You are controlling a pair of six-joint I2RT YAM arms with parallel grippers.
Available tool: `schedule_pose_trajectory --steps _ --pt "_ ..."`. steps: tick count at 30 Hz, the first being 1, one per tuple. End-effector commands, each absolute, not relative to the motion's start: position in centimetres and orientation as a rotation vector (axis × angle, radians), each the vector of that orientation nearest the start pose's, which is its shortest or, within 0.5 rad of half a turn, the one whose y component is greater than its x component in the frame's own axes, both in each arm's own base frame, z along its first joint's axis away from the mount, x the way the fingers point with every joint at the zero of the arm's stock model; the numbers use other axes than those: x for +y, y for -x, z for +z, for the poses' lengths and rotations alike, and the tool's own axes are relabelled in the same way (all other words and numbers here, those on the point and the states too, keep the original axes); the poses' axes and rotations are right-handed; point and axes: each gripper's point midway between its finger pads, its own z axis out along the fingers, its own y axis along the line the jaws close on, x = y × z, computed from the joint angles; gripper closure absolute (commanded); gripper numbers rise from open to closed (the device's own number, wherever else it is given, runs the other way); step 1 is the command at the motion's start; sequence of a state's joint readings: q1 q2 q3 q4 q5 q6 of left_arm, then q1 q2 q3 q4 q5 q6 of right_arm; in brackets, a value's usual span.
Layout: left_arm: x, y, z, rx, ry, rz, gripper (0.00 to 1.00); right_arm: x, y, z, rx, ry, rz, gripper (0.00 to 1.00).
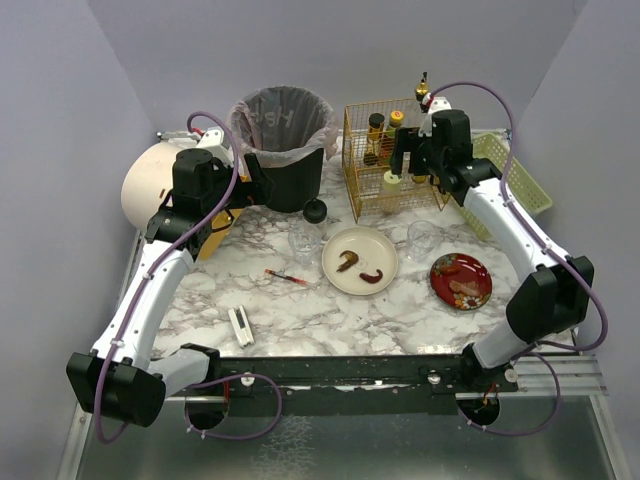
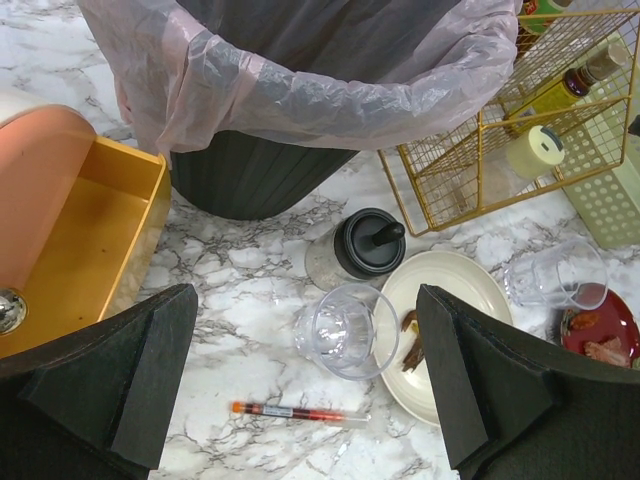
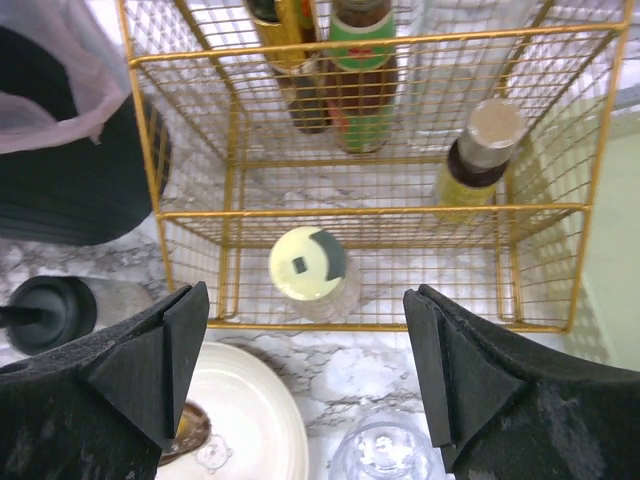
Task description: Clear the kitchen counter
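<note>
Two robot arms reach over a white marble-patterned worktop point(image 1: 300, 310) that fills the middle of the overhead view and carries all the things described here. A cream plate point(image 1: 375, 245) sits near the worktop's centre and holds a few brown food scraps point(image 1: 360, 268).

Just left of the plate stands a clear glass point(image 1: 305, 240), and a second clear glass point(image 1: 422, 238) stands just to its right. A red plate point(image 1: 478, 270) with food remains lies further right of the cream plate. Behind the plate and slightly left is a small jar with a black lid point(image 1: 315, 211), and behind that a black bin with a pink liner point(image 1: 285, 150).

A gold wire rack point(image 1: 352, 150) stands behind the plate and to the right. It holds several bottles, with a white-capped bottle point(image 3: 308, 265) at its front. A pale green basket point(image 1: 520, 175) sits beyond the rack, far right of the plate. Far left of the plate is a rounded cream box with a yellow inside point(image 1: 150, 185). A thin red tube point(image 1: 290, 277) lies in front of the plate to the left, and a small white object point(image 1: 241, 325) lies nearer the front edge.

The left arm's fingers point(image 2: 165, 370) are spread wide and hold nothing, hanging above the worktop behind and left of the plate. The right arm's fingers point(image 3: 440, 370) are also apart and hold nothing, above the front of the rack.
</note>
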State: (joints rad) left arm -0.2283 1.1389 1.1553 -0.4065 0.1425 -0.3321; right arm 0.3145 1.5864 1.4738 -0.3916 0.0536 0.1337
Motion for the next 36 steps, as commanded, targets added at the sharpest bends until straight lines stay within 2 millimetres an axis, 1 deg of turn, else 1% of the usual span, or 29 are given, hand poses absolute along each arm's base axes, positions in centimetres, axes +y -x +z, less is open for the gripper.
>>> schedule_pose_trajectory --steps 1,5,8,9,13,14,18,23,36 --pt "-11.1 -34.7 30.0 1.957 0.029 -0.47 0.01 17.9 -43.0 25.2 2.089 0.23 0.322 0.15" --pt "-11.1 -34.7 30.0 1.951 0.042 -0.475 0.01 22.8 -41.7 25.1 2.078 0.314 0.398 0.15" --pt "-11.2 -34.7 30.1 1.949 0.044 -0.482 0.01 26.3 -40.7 24.1 2.078 0.351 0.449 0.14" --pt "-11.2 -34.7 30.1 1.948 0.043 -0.483 0.01 27.2 -40.6 23.7 2.077 0.349 0.469 0.13" --pt "-11.2 -34.6 30.2 1.946 0.04 -0.481 0.01 30.1 -40.1 21.6 2.079 0.342 0.519 0.02" --pt "-11.2 -34.5 30.2 1.945 0.038 -0.481 0.01 30.6 -40.0 20.9 2.086 0.34 0.515 0.0" --pt "-11.2 -34.3 30.1 1.948 0.033 -0.483 0.01 32.3 -40.1 18.1 2.108 0.349 0.489 0.0" --pt "-11.0 -34.1 30.0 1.952 0.024 -0.471 0.01 33.8 -40.1 15.6 2.133 0.36 0.479 0.0" --pt "-11.4 -33.9 29.6 1.962 0.01 -0.491 0.01 36.4 -41.4 11.3 2.185 0.393 0.438 0.0"
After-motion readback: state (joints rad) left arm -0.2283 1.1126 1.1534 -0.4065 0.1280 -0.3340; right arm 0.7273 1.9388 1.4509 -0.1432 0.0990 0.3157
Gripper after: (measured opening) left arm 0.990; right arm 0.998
